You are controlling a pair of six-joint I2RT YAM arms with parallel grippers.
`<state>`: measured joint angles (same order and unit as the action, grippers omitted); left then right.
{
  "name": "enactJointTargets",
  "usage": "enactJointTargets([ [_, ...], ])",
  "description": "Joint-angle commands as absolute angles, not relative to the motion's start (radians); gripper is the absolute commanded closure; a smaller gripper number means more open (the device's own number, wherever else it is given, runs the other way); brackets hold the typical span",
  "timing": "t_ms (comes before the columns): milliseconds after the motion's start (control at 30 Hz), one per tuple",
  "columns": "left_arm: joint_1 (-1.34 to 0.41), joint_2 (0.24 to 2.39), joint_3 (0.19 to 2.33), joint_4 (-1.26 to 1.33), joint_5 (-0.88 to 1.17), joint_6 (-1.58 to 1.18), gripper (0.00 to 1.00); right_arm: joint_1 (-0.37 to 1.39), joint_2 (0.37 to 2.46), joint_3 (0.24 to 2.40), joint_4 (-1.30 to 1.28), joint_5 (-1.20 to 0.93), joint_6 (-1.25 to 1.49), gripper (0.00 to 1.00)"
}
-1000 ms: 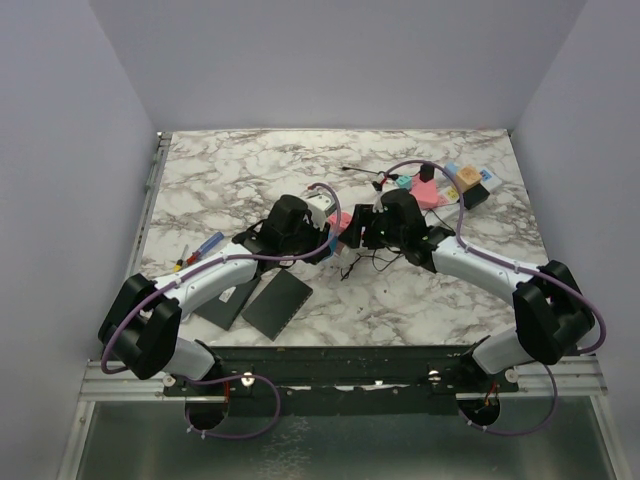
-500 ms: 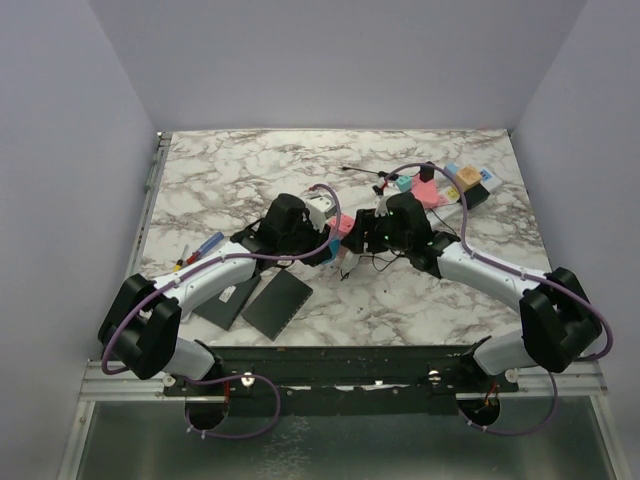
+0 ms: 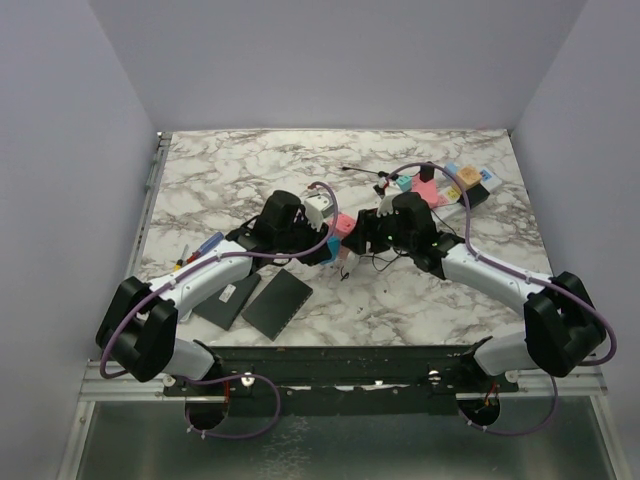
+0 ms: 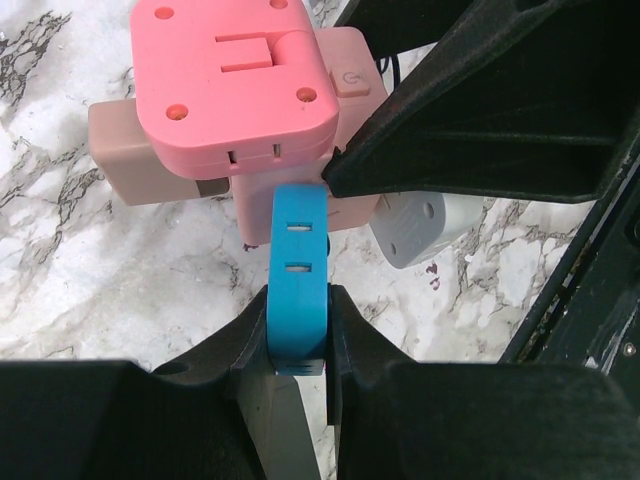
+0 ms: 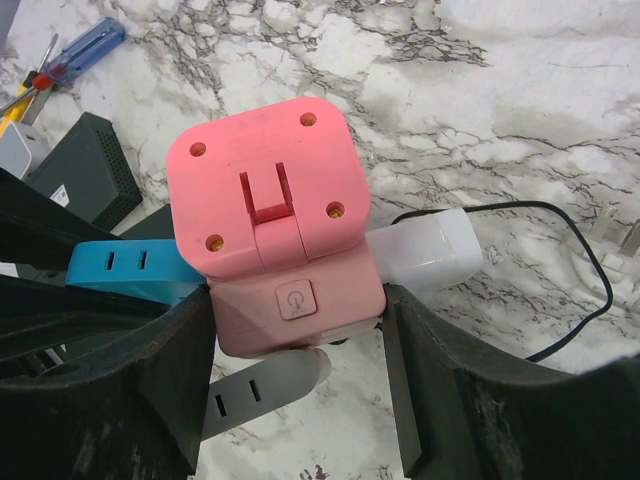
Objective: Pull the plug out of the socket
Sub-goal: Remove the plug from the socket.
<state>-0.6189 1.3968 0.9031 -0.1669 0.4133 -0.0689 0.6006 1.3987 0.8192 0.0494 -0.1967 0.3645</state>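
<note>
A pink cube-shaped outlet block (image 5: 270,210) with a power button hangs between my two grippers, a little above the marble table; it also shows in the left wrist view (image 4: 235,90) and the top view (image 3: 345,225). A blue plug (image 4: 298,270) sits against its side. My left gripper (image 4: 298,340) is shut on that blue plug. My right gripper (image 5: 300,330) is shut on the pink block's sides. A grey plug (image 5: 260,385) and a white plug (image 5: 430,250) with a black cord also stick out of the block. The long white socket strip (image 3: 455,185) lies at the back right, untouched.
Two flat black pads (image 3: 275,300) lie at the front left near my left arm. A blue-handled screwdriver (image 3: 200,248) lies at the left. A thin black cord (image 5: 590,270) trails over the marble. Coloured blocks sit on and around the strip at the back right.
My right gripper has shifted a little right with the pink block. My left gripper has drawn slightly left, still holding the blue plug.
</note>
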Motion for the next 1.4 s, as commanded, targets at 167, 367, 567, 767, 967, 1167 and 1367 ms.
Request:
enactJointTargets([
  [167,-0.609,1.351,0.926,-0.129,0.377,-0.094,1.0,0.601,1.412,0.871,0.028,-0.092,0.383,1.0],
  [367,-0.613,1.336,0.896,-0.082,0.337,-0.14,1.0,0.601,1.457,0.921,-0.057,0.032,0.448,1.0],
  [567,-0.62,1.352,0.891,-0.056,0.361,-0.164,1.0,0.601,1.497,0.965,-0.056,0.026,0.47,1.0],
  [767,-0.62,1.348,0.889,-0.057,0.331,-0.162,1.0,0.601,1.519,0.99,-0.084,0.069,0.494,1.0],
  [967,-0.617,1.349,0.895,-0.072,0.333,-0.144,1.0,0.601,1.507,0.964,-0.043,0.034,0.466,1.0],
  [1167,-0.602,1.37,0.92,-0.112,0.359,-0.13,1.0,0.601,1.49,0.939,-0.011,-0.027,0.408,1.0],
  [1367,-0.559,1.372,0.929,-0.12,0.425,-0.121,1.0,0.599,1.459,0.913,0.034,-0.132,0.339,1.0],
])
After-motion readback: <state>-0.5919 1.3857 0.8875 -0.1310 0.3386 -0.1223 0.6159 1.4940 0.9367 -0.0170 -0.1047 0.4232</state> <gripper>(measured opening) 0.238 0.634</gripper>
